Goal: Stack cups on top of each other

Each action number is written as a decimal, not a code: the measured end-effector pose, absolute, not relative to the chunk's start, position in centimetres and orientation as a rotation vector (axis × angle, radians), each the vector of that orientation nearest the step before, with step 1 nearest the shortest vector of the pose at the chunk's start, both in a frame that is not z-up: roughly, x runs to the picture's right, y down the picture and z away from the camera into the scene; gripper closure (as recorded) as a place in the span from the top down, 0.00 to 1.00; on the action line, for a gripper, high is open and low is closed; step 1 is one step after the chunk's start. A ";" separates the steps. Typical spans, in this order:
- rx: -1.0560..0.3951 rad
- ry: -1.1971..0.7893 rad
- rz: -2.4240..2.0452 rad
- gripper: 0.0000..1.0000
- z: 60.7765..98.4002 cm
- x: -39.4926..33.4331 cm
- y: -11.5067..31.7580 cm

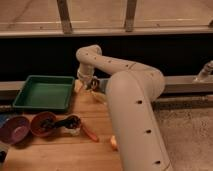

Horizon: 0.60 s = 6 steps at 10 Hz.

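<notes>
My gripper (90, 82) hangs low over the back of the wooden table (60, 155), just right of the green tray. A small dull blue-grey cup (99, 84) with a dark inside shows right at the gripper; I cannot tell whether it is held or only beside it. A pale silvery cup (74, 131) stands at the front, just right of the reddish-brown bowl, with a black utensil (64, 123) lying across both. The two cups are far apart.
A green tray (44, 92) lies at the back left. A purple bowl (14, 129) and a reddish-brown bowl (40, 125) sit at the front left. A red-orange stick (90, 133), a half-hidden orange fruit (114, 143) and a yellowish item (97, 97) lie by my wide arm (132, 115).
</notes>
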State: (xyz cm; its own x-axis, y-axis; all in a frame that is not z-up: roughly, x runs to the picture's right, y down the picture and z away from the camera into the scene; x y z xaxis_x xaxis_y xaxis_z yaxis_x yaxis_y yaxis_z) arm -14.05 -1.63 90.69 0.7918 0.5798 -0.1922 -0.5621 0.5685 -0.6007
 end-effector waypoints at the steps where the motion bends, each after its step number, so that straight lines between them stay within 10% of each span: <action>1: -0.682 0.002 0.661 0.66 91.3 -13.4 -1.8; 6: -0.644 0.083 0.676 0.66 93.0 -10.9 -2.8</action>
